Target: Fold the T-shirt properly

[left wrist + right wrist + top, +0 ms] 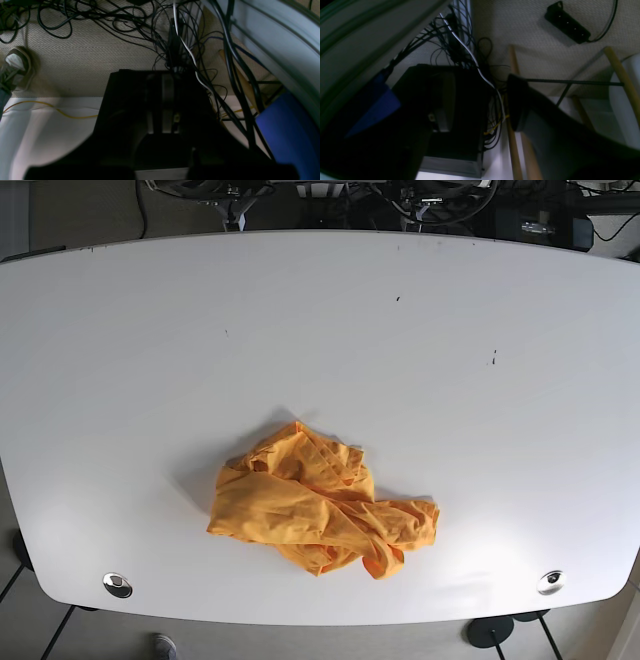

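Left gripper (162, 120), left wrist view: a dark silhouette fills the lower centre of the frame, its jaws shut; behind it lie a beige textured carpet (82, 65), a tangle of black cables (140, 22), the edge of the white tabletop (45, 130) and a blue panel (292, 132) at right. No garment appears here, and nothing is seen held. Right gripper (442, 105), right wrist view: likewise a black mass against the carpet, with a black power strip (567, 22) on the floor and light wooden legs (513, 140) near it; these jaws stand part open, and again no cloth is visible. Base view: parts of the arms show at the top edge of the frame. The crumpled orange cotton T-shirt (320, 510) lies in a loose heap on the broad white oval table (320, 330), toward the near edge and slightly left of centre, apart from both metal discs (117, 584) set at the near corners. Progress, as a judgement: nothing is done. The shirt is bunched, with sleeves and hem indistinguishable, so spreading it flat, folding in the sides and doubling the body all remain.
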